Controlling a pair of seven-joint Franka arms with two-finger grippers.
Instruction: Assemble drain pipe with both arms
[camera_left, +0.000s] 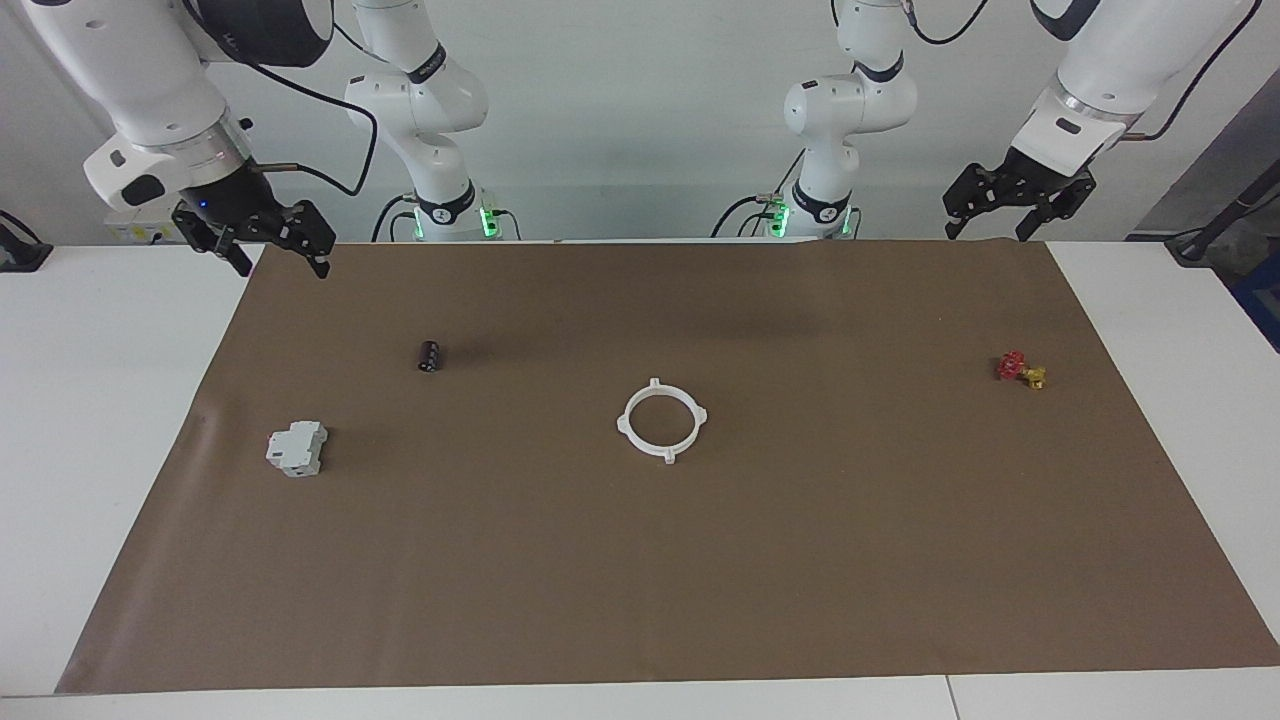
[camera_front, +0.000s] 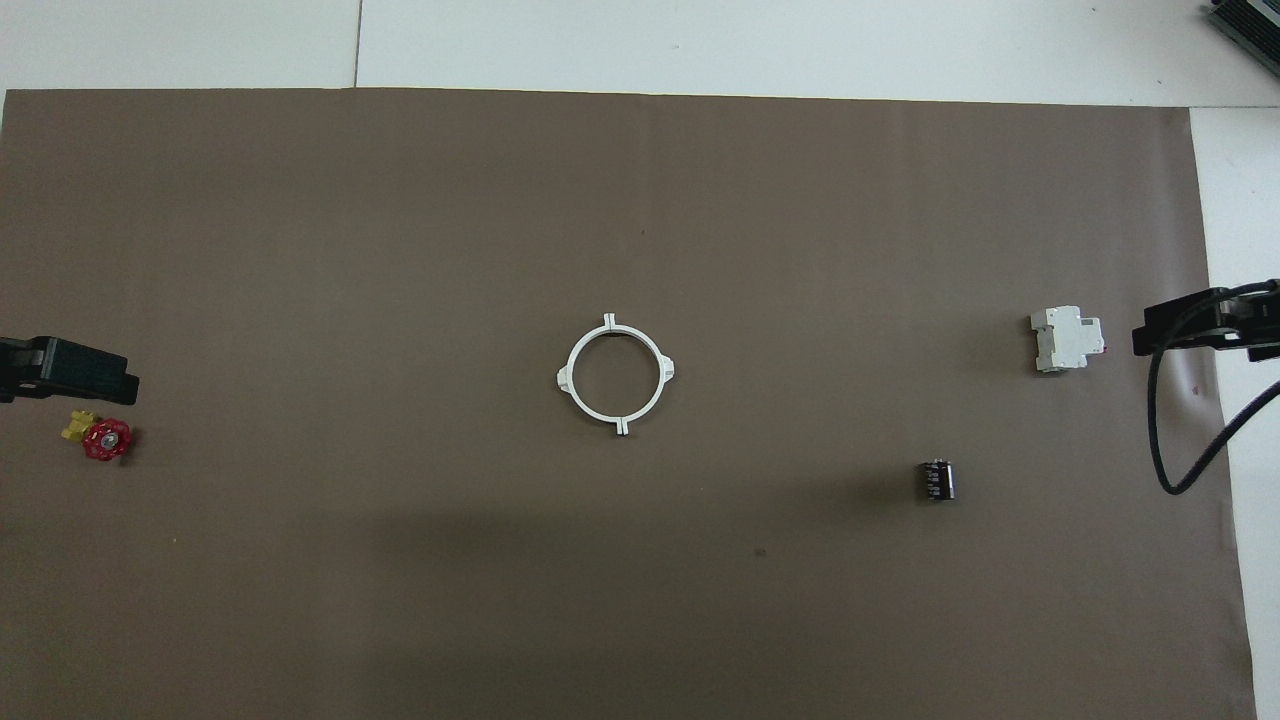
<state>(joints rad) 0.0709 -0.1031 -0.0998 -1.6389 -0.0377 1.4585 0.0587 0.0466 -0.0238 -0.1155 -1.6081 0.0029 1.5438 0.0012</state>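
**Ring joined at mid-mat, both arms raised at the sides**

We see the drain pipe (camera_left: 661, 420) lying flat as one closed white ring with four tabs, in the middle of the brown mat (camera_left: 700, 580) on the worktop (camera_left: 100, 420), touched by neither arm. Our left gripper (camera_left: 1006, 214) hangs over the mat's side at the left arm's end, jaws spread and empty; the right gripper (camera_left: 268, 246) hangs over the side at the right arm's end, jaws likewise spread and empty. A small red-and-yellow valve (camera_left: 1021, 369) sits toward the left arm's end. Toward the right arm's end lie a black cylinder (camera_left: 429, 355) and, farther from the robots, a grey-white boxy block (camera_left: 297, 448).
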